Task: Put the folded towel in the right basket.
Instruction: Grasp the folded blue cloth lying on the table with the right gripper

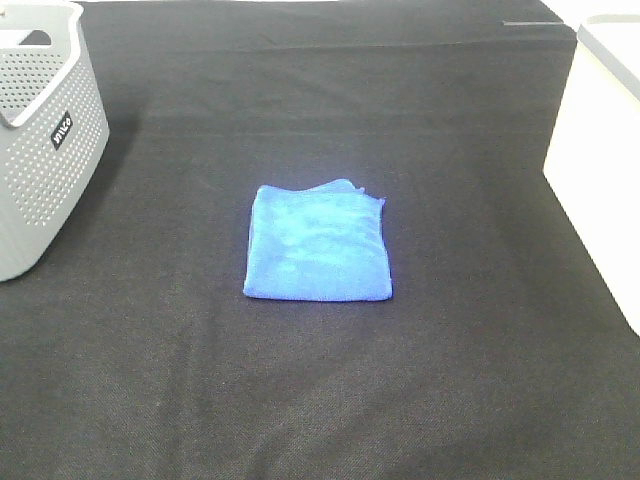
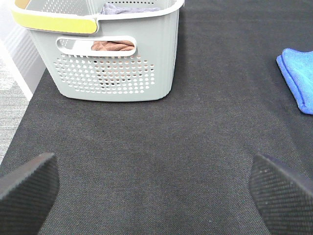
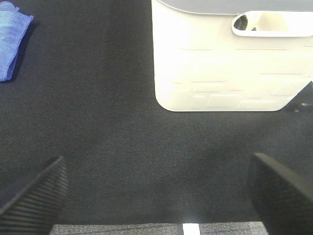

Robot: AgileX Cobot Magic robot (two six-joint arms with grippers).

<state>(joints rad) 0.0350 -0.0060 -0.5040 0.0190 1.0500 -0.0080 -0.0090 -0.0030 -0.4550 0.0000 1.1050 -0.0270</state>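
A folded blue towel lies flat in the middle of the black table. It also shows at the edge of the left wrist view and of the right wrist view. The white right basket stands at the right edge; the right wrist view shows its wall and handle slot. Neither gripper shows in the high view. My left gripper is open and empty above bare cloth, away from the towel. My right gripper is open and empty, in front of the white basket.
A grey perforated basket stands at the back left; the left wrist view shows it with a yellow rim piece and cloths inside. The black tablecloth covers the table. The table's left edge shows in the left wrist view.
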